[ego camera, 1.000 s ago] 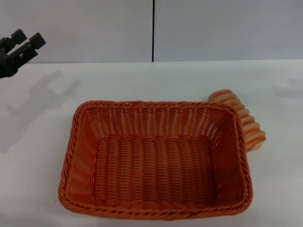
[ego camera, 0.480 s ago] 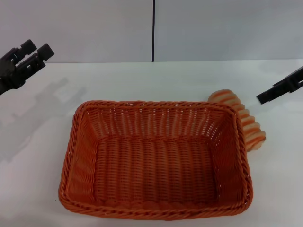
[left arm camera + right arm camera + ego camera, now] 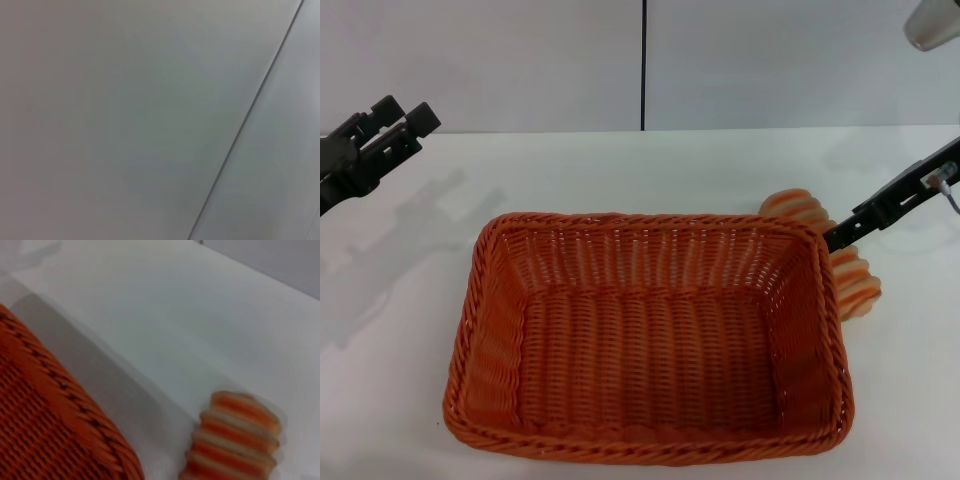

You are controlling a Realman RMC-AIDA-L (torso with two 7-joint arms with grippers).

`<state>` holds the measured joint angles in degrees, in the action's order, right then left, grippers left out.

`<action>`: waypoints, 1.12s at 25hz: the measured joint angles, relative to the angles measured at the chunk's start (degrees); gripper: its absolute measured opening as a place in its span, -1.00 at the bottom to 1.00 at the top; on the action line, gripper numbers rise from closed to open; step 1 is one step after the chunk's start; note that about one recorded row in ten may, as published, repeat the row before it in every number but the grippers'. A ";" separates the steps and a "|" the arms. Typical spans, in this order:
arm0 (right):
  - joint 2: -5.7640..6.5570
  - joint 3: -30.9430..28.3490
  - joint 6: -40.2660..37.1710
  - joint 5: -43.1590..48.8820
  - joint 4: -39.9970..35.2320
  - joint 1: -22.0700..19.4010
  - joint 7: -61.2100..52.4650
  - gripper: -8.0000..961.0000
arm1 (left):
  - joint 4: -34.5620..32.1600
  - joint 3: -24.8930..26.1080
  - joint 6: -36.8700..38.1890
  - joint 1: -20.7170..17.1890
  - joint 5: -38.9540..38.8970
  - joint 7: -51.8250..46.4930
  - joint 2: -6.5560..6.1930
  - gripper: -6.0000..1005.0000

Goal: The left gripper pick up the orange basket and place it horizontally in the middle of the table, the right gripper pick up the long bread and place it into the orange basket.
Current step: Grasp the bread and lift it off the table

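So, the basket (image 3: 650, 340) sits mid-table; the bread (image 3: 840, 262) lies outside its right rim, my right pincer (image 3: 842, 235) above it, spread unclear.

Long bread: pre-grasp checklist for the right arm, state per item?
1. Orange basket lying horizontally mid-table: ok.
2. Basket interior free of objects: ok.
3. Long bread on the table outside the basket, at its far right corner: ok; whether it touches the rim, cannot tell.
4. Right gripper above the bread, not yet holding it: ok; jaws state cannot tell.
5. Bread in the right wrist view: ok, though partly cut off at the picture's edge.
6. Left gripper off at the far left, clear of the basket, jaws open and empty: ok.
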<state>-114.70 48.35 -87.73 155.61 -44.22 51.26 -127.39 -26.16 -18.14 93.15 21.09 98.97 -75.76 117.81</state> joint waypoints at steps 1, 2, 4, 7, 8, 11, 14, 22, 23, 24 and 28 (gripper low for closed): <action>-0.21 0.02 0.01 0.03 0.04 0.09 0.00 0.62 | 0.06 0.00 -0.10 0.00 0.06 0.00 0.00 0.59; -0.34 0.05 0.02 0.07 0.12 0.15 0.01 0.62 | 0.06 0.00 -0.17 0.00 0.09 0.00 0.00 0.59; -0.55 0.41 0.06 0.10 0.27 0.17 0.39 0.62 | 0.12 0.01 -0.41 0.00 0.14 0.00 0.01 0.59; -0.65 1.06 0.38 0.07 0.32 0.00 0.42 0.62 | 0.16 0.02 -0.51 0.00 0.16 0.00 0.02 0.59; -0.70 1.41 0.50 0.05 0.43 -0.08 0.43 0.62 | 0.21 -0.02 -0.58 0.00 0.19 0.00 0.02 0.59; -1.06 2.34 1.05 0.00 0.97 -0.10 0.47 0.62 | 0.71 -0.44 -0.87 0.12 0.26 0.00 0.03 0.59; -1.39 3.01 1.98 -0.05 1.81 0.17 0.49 0.62 | 1.04 -0.75 -0.97 0.55 0.27 0.00 0.01 0.59; -1.65 3.14 3.08 -0.05 2.80 0.34 0.54 0.62 | 1.04 -0.75 -1.06 0.66 0.35 -0.38 -0.03 0.59; -1.70 3.14 3.16 -0.04 2.84 0.32 0.54 0.62 | 1.03 -0.75 -1.07 0.65 0.35 -0.40 -0.03 0.59; -1.79 3.15 3.49 0.07 3.31 0.36 0.55 0.62 | 1.03 -0.76 -1.07 0.61 0.35 -0.42 -0.04 0.59; -1.83 3.48 3.90 0.19 4.10 0.52 0.57 0.62 | 1.03 -0.76 -1.07 0.62 0.35 -0.50 -0.04 0.59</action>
<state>-116.53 51.83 -83.83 155.80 -40.12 51.78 -126.82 -25.14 -18.90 92.08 21.71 99.32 -76.26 117.77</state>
